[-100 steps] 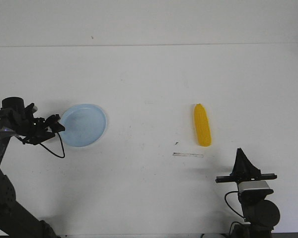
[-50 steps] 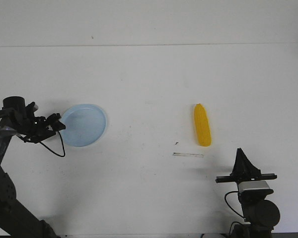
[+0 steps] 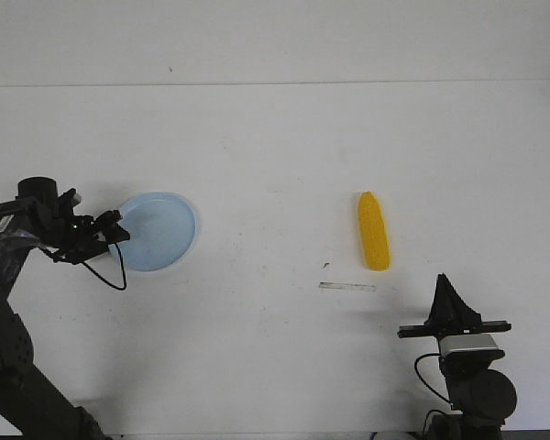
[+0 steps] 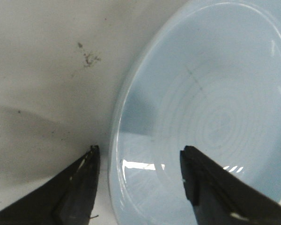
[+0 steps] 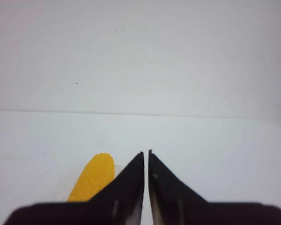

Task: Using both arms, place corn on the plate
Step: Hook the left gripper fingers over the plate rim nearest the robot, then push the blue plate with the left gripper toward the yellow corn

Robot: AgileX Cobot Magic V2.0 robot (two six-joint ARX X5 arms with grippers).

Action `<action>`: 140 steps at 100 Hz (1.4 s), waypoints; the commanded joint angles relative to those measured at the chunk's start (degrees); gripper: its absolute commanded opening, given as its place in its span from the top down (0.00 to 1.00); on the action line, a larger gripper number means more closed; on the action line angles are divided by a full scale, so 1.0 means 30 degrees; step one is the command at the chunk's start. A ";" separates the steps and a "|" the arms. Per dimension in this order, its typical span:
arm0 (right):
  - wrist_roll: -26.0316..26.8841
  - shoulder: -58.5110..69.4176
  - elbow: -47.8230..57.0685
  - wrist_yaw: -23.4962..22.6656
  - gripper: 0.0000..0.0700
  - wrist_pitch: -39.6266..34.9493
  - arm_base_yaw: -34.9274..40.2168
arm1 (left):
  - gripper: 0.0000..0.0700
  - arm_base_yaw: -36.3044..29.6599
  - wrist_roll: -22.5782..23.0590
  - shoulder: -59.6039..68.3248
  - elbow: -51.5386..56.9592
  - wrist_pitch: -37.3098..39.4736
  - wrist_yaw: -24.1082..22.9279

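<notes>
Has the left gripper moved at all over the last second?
Yes. In the front view the left gripper has shifted slightly rightward, toward the corn, and now overlaps the plate at its left rim; its open jaws straddle that rim.

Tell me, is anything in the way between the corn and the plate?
Nothing visible is. The corn lies on bare white table, and the plate sits off to its left. Only a thin strip lies nearby, nearer the robot than that path.
</notes>
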 commanded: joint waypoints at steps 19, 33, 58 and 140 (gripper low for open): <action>0.0109 0.0029 -0.0022 0.0029 0.98 0.0189 0.0015 | 0.79 -0.0182 0.0015 0.0809 0.0233 -0.0022 -0.0044; 0.0109 0.0029 -0.0022 0.0029 0.98 0.0182 0.0015 | 0.92 -0.0182 0.0015 0.0809 0.0233 -0.0029 -0.0044; 0.0109 0.0029 -0.0022 0.0029 0.98 0.0182 0.0015 | 1.00 -0.0182 0.0051 0.0809 0.0233 -0.0109 0.0444; 0.0109 0.0029 -0.0022 0.0029 0.98 0.0182 0.0015 | 1.00 -0.7643 -0.4211 -0.1370 0.0233 0.2266 0.0211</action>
